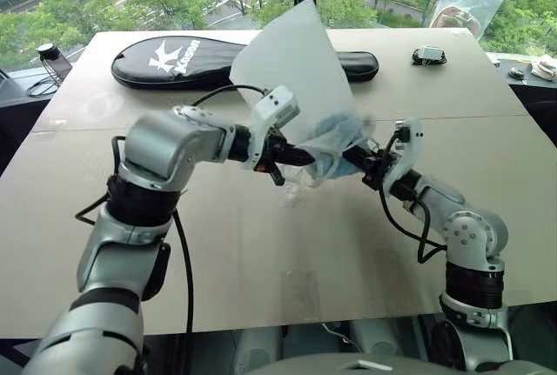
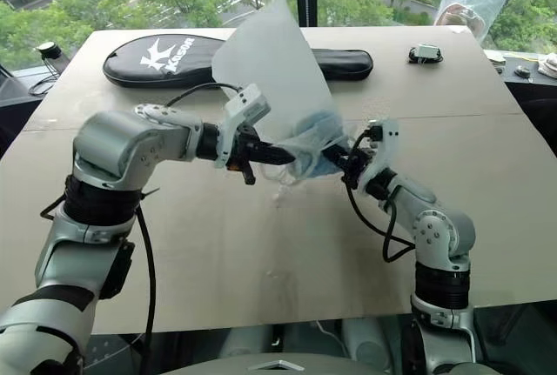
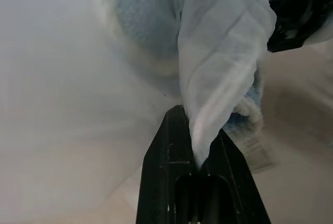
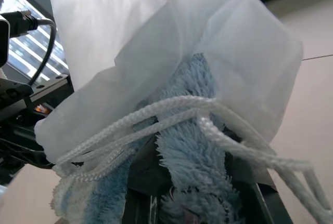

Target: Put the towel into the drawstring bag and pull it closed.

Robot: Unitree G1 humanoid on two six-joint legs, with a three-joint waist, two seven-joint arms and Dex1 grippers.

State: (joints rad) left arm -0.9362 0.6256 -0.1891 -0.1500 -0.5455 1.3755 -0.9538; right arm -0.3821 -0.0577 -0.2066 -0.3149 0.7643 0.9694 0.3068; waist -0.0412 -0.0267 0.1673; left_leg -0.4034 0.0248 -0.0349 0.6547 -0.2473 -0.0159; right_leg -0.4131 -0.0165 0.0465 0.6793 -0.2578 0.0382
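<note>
Left eye view, L to R: small dark bottle [image 1: 55, 59] at far left counter [image 1: 261, 262] edge w/ cables beside it. Black racket case [image 1: 187, 60] w/ white logo lies along far side, partly hidden behind the bag. Left gripper [image 1: 296, 157] held up mid-counter, fingers [image 3: 171, 182] clamped on a pinch of the drawstring bag [image 1: 291, 70] fabric near its mouth; left wrist view shows the white cloth wedged between them. Bag stands up off the counter, translucent white body rising above both arms, mouth down between the 2 grippers. Towel [image 1: 335, 144], light blue & fluffy, sits at the bag mouth, partly inside, partly sticking out toward the right side. Right wrist view: white cord drawstrings [image 4: 171, 112] loop across the towel, small white tag visible in left wrist view below the blue edge. Right gripper [image 1: 357, 162] close against the towel from the right, fingers gripping the towel, nearly shut on it. Farther right on counter: small grey device [image 1: 429, 56] w/ cable, clear plastic zip bag [image 1: 466, 10] propped at far edge, small items at far right edge
</note>
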